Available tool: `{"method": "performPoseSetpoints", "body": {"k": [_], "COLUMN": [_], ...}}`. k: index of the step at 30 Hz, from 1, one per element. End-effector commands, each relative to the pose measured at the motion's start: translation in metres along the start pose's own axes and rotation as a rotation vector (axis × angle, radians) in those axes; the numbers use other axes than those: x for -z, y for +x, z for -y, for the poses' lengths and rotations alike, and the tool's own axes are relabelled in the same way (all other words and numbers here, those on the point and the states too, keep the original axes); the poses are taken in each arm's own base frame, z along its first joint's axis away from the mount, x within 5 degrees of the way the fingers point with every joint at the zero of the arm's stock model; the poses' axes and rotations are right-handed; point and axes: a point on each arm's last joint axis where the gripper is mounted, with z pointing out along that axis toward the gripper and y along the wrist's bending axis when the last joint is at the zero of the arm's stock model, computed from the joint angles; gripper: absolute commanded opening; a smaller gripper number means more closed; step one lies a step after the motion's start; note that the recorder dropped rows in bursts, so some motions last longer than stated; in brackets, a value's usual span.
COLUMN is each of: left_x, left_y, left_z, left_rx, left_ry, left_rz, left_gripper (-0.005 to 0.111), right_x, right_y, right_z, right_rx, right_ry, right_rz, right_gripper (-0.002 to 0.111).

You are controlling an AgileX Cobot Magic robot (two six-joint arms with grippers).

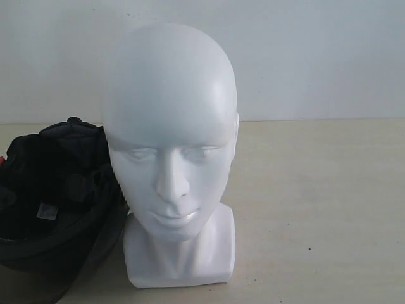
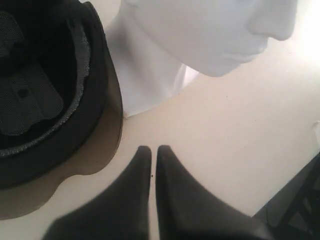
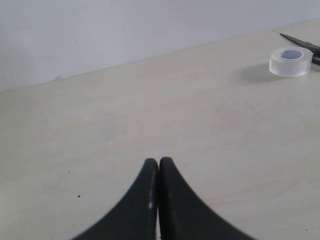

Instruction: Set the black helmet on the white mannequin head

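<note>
Pale table (image 1: 316, 209), black helmet (image 1: 57, 190), white mannequin head (image 1: 171, 126), tape roll (image 3: 290, 61)

No legible text, brand, number or sign appears in any view. A small pale label (image 1: 47, 211) sits on the inner lining of the black helmet (image 1: 69, 183), seen in the exterior view; its print is too small and blurred to read. The white mannequin head (image 1: 171, 126) and the roll of clear tape (image 3: 291, 61) carry no readable marking.

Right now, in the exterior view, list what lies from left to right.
helmet → mannequin head → table
</note>
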Motion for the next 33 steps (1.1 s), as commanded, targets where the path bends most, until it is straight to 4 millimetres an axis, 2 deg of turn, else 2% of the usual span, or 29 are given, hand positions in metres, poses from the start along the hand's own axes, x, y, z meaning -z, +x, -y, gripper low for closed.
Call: {"method": "performPoseSetpoints", "body": {"k": [1,7,13,15,21,26,33], "left_x": [-0.027,-0.056,-0.073,-0.077,-0.093,-0.103,-0.103], "left_y": [0.004,0.01,0.008,0.008,0.007,0.009,0.01], "left_z": [-0.014,-0.035,-0.038,-0.039,-0.05,-0.055,-0.055], "left_rx": [0.022,0.041,-0.051,-0.073,-0.039,-0.034,-0.089], "left_ry": [-0.001,-0.053,-0.016,-0.012,-0.032,-0.029,-0.017], "left_rz": [-0.004,-0.03,-0.068,-0.081,-0.115,-0.15,-0.16], "left_gripper": [0.004,0.004,0.005,0.01,0.036,0.037,0.037], "right_x": [0.0,0.0,0.0,0.0,0.0,0.0,0.0], "right_y": [-0.001,-0.001,-0.001,-0.001,-0.001,-0.001,-0.001], "right_z": [0.0,0.0,0.0,0.0,0.0,0.0,0.0], "right_rx": [0.006,0.006,0.006,0.006,0.006,0.006,0.006], "right_ry": [0.006,0.006,0.006,0.006,0.006,0.006,0.006], "right_rz": [0.013,0.013,0.011,0.011,0.011,0.011,0.011], "right_gripper": [0.0,0.0,0.0,0.0,0.0,0.0,0.0]}}
